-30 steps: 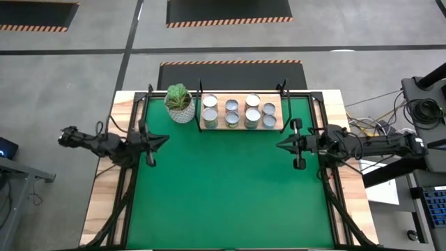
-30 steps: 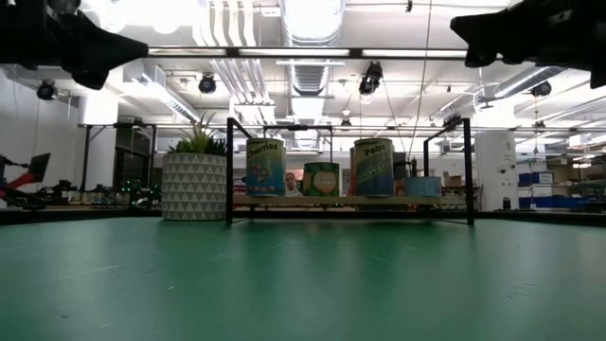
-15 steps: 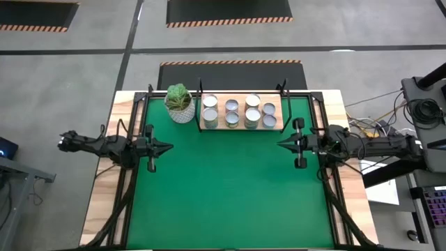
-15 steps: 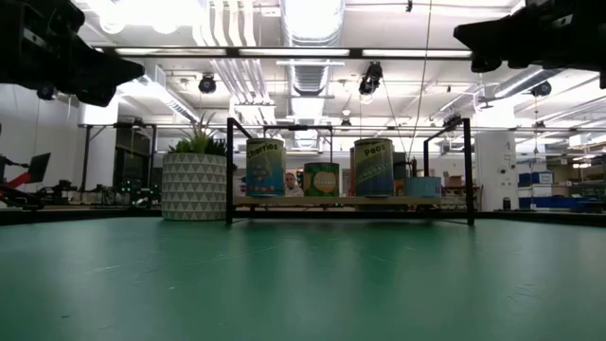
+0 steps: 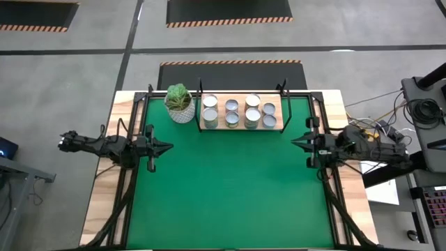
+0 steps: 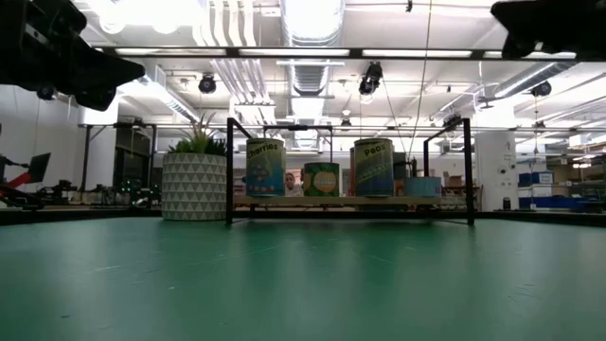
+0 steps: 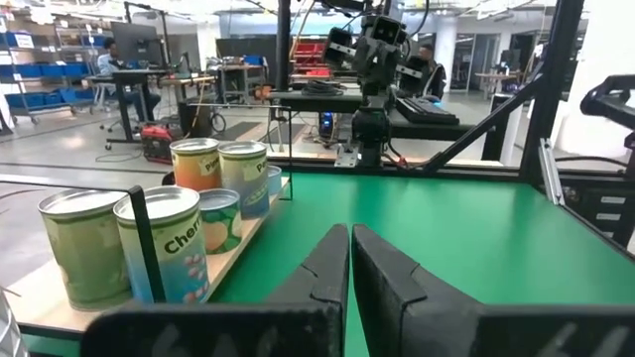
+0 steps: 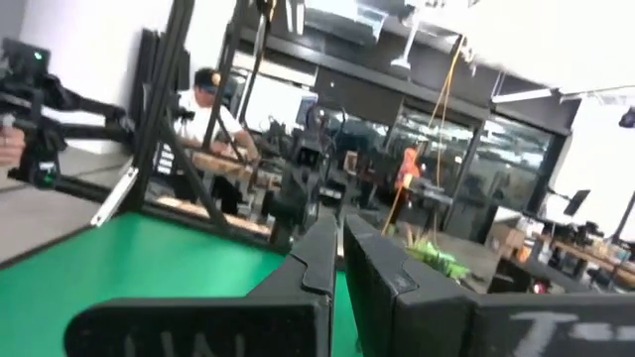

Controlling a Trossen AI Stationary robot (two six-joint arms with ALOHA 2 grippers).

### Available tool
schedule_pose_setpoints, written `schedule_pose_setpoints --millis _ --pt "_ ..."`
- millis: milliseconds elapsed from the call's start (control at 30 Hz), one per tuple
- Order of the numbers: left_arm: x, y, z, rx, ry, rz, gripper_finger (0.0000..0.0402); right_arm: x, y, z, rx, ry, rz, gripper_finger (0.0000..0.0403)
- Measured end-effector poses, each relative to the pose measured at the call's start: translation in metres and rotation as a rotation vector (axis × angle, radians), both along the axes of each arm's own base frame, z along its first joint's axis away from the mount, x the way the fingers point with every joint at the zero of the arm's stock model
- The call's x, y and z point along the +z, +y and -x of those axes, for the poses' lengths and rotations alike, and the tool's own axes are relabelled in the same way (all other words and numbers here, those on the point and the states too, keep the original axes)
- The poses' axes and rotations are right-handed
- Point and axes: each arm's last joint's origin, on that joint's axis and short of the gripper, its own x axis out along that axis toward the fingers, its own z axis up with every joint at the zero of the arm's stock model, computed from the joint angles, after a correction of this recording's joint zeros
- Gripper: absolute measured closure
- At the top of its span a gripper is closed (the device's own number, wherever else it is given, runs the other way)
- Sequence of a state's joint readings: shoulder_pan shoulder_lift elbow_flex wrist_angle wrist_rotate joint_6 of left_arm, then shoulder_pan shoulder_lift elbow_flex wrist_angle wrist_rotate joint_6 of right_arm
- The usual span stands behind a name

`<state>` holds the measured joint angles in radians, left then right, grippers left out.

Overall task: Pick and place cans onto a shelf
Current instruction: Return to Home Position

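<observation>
Several cans point(image 5: 239, 111) with silver tops stand upright on the wooden shelf point(image 5: 277, 98) at the table's far edge. In the low view the cans point(image 6: 320, 173) stand between the shelf's black posts. My left gripper point(image 5: 169, 146) hovers shut at the green mat's left edge, pointing level toward the right. In its wrist view the cans point(image 7: 174, 243) stand off to one side of the shut fingers point(image 7: 350, 233). My right gripper point(image 5: 293, 141) hovers shut at the mat's right edge, pointing left. Neither gripper holds anything.
A white patterned pot with a green plant point(image 5: 180, 104) stands left of the shelf. The green mat point(image 5: 230, 188) spreads between the two arms. Black frame bars run along the table's left and right sides point(image 5: 129, 188). People work at benches beyond the table point(image 8: 213, 119).
My right gripper has drawn back toward the table's right edge, staying shut. My left gripper has sunk a little and swung slightly toward the near edge, then kept still. The cans and the shelf have not moved.
</observation>
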<state>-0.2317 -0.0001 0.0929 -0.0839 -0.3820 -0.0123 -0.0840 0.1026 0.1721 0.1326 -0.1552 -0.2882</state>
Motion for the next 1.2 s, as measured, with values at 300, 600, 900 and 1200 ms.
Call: schedule_pose_setpoints --millis 300,600,900,1200 --pt "0.000 0.000 0.000 0.001 -0.003 0.006 0.0402 -0.010 0.001 0.008 0.001 0.043 -0.012 0.0390" --pt "0.000 0.000 0.000 -0.005 -0.006 0.043 0.0402 -0.026 0.000 0.002 -0.011 0.103 -0.013 0.0390" --pt "-0.006 -0.005 -0.002 -0.166 0.016 0.100 0.0402 -0.055 -0.006 -0.005 -0.177 0.147 -0.059 0.0390" --pt "-0.013 -0.006 -0.004 -0.185 0.028 0.096 0.0402 -0.055 -0.006 -0.005 -0.181 0.149 -0.117 0.0390"
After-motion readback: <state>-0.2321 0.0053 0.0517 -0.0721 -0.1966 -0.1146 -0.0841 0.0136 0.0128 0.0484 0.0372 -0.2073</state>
